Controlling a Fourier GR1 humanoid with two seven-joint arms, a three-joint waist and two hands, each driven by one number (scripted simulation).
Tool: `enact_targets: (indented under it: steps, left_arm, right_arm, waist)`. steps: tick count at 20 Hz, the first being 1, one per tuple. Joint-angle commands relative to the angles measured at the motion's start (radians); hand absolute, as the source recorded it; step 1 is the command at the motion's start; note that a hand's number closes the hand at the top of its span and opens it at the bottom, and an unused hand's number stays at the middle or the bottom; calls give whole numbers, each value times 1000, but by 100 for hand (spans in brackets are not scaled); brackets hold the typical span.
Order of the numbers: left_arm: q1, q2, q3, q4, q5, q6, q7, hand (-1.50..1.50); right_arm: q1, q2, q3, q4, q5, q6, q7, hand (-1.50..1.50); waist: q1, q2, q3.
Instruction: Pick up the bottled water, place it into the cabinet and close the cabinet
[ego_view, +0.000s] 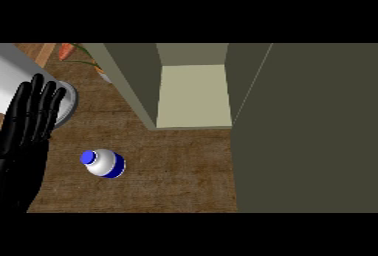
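Black and straight-fingered, the robot's left hand (29, 117) is seen resting spread at nine o'clock, holding nothing; the right hand is not shown. A white plastic water bottle with blue cap (103, 163) stands at seven o'clock on the brown wooden counter (177, 170), near the open olive-grey cabinet (192, 95) at twelve. The upright bottle could probably be toppled by a glancing approach.

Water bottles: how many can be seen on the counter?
1. The bottled water stands on the wooden counter, in front of the open cabinet. Others may be hidden behind its door.
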Motion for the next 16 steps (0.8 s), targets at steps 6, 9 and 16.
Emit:
enact_targets:
  steps: [6, 9, 16]
  left_arm:
    - [143, 110, 147, -49, 286, -256, -99, -150]
    - [207, 7, 84, -34, 486, -208, 86, -150]
    - [342, 86, 210, -322, 738, -169, 295, -150]
  right_arm:
    - [161, -55, 9, -141, -20, 95, 6, -150]
    - [208, -59, 119, -147, -141, 192, 95, -150]
    - [239, -58, 191, -394, -126, 143, 286, -150]
  waist:
    - [22, -23, -12]
    - [28, -28, -12]
    - [29, -25, -12]
